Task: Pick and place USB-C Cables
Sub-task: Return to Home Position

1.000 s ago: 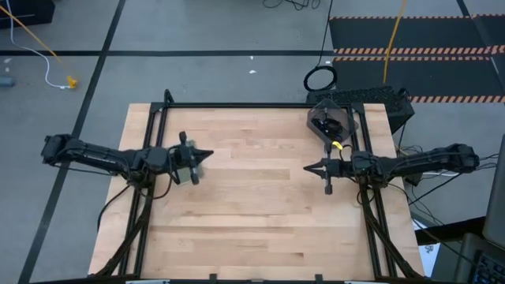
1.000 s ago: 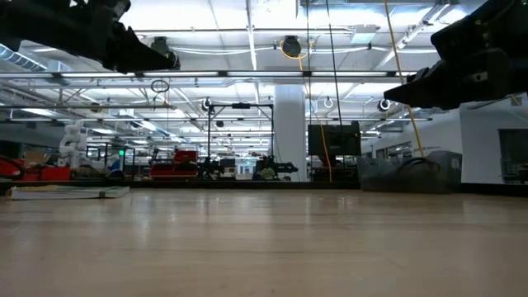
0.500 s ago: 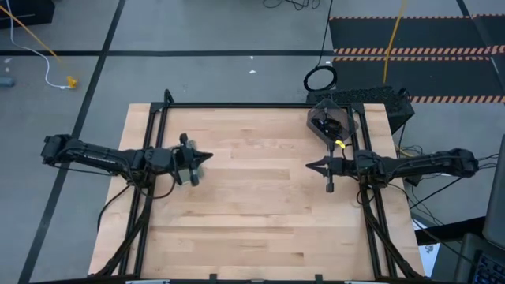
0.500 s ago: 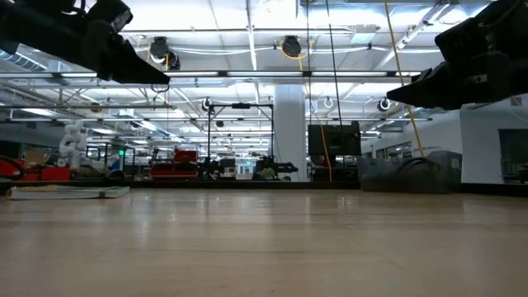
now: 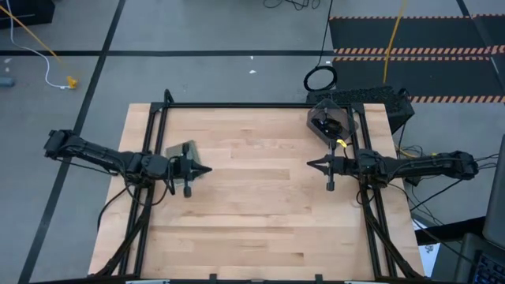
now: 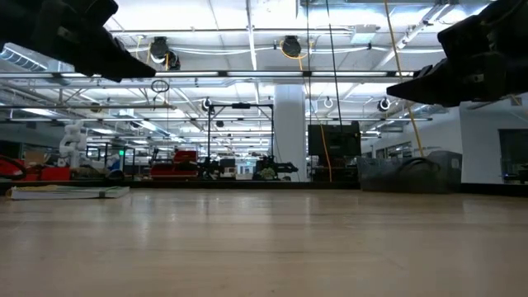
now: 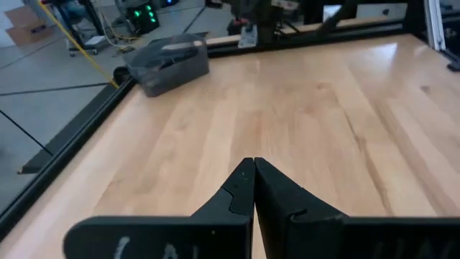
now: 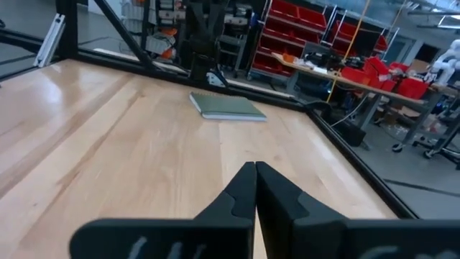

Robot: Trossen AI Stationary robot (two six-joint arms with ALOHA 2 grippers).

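A clear plastic bin [image 5: 331, 124] stands near the table's far right corner and holds dark cable bundles [image 5: 328, 125]; I cannot make out a blue-purple one. The left wrist view shows the same bin [image 7: 169, 63] far off. My left gripper [image 5: 207, 169] hovers shut over the table's left part, pointing right. My right gripper [image 5: 309, 165] hovers shut just near of the bin, pointing left. Each wrist view shows its own fingers closed together, the left gripper [image 7: 253, 162] and the right gripper [image 8: 255, 167], with bare wood below. Both grippers hold nothing.
A flat grey-green pad [image 5: 180, 150] lies on the table just beyond my left gripper, also in the right wrist view as the pad [image 8: 226, 106]. A black frame rail [image 5: 260, 105] runs along the far edge. A black cord ring [image 5: 319, 79] lies on the floor beyond.
My left gripper has moved toward the table's near edge and turned about its own axis, uncovering the grey-green pad, which has stayed in place. In the low view it has sunk slightly toward the picture's lower left.
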